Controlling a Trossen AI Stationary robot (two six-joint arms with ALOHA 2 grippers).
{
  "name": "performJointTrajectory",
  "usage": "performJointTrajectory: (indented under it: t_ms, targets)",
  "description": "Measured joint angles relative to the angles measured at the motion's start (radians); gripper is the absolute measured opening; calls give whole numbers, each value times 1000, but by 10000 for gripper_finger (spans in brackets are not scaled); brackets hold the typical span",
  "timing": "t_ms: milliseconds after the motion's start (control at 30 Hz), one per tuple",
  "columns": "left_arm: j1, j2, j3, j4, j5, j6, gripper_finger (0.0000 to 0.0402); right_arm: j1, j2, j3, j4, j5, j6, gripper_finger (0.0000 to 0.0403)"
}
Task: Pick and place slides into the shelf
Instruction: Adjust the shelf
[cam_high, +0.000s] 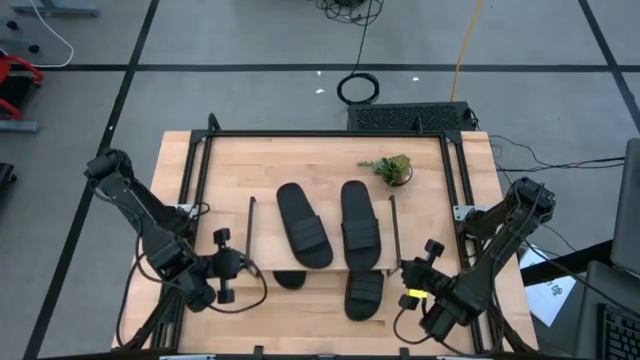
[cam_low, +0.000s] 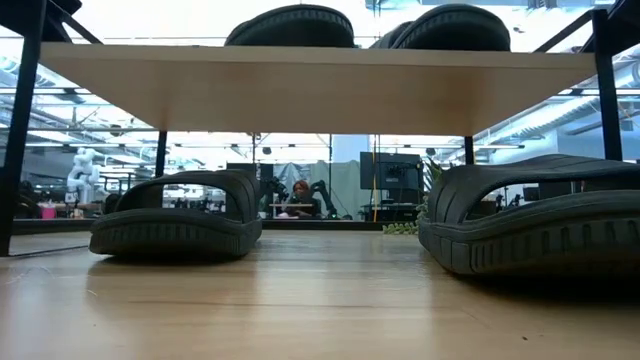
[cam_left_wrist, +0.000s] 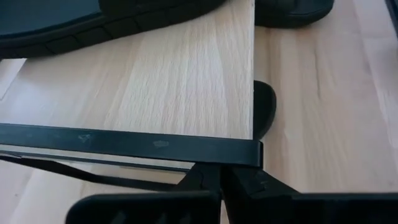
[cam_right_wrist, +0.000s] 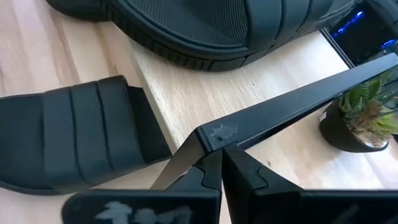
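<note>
Ok, I'm looking down on the table (cam_high: 180, 160) now. The shelf (cam_high: 322, 200) sits mid-table, w/ two slides on its top board: left top slide (cam_high: 304, 224) angled a bit, right top slide (cam_high: 360, 225) lying straighter, side by side, not touching as far as I can tell. Two more sit under the board: left lower slide (cam_high: 289, 279) only pokes its end out at the front edge, right lower slide (cam_high: 364, 293) sticks out further, ribbed strap showing.

Low view confirms: both lower slides rest on the tabletop beneath the board, well apart, soles flat, w/ the two upper ones on top.

Left gripper (cam_high: 243, 268) sits at the shelf's left front corner, fingers clenched, nothing between them; its wrist view shows the tips right at the black wire frame (cam_left_wrist: 130, 144) at the board's edge. Right gripper (cam_high: 404, 272) is at the right front corner, also clenched and empty; its wrist view has the frame corner just ahead of the tips, w/ the protruding slide beside it.

Small potted plant (cam_high: 392, 168) stands on the table at the back right, beyond the shelf.
</note>
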Motion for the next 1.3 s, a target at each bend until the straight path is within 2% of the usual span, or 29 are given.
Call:
performJointTrajectory:
  t_ms: [300, 433, 800, 1167, 1300]
  targets:
    - [-7, 51, 19, -12, -5, -8, 0, 2, 0, 1, 3, 1, 3, 0]
    - [-8, 54, 21, -37, -5, -50, 0, 2, 0, 2, -16, 0, 53, 0]
    - [-37, 39, 96, -247, 5, -115, 1, -1, 2, 4, -30, -5, 81, 0]
    - [-37, 38, 96, -180, 70, -89, 23, -1, 2, 3, -37, -15, 78, 0]
    - [-33, 46, 96, -165, 81, -65, 18, -1, 2, 3, -38, -12, 79, 0]
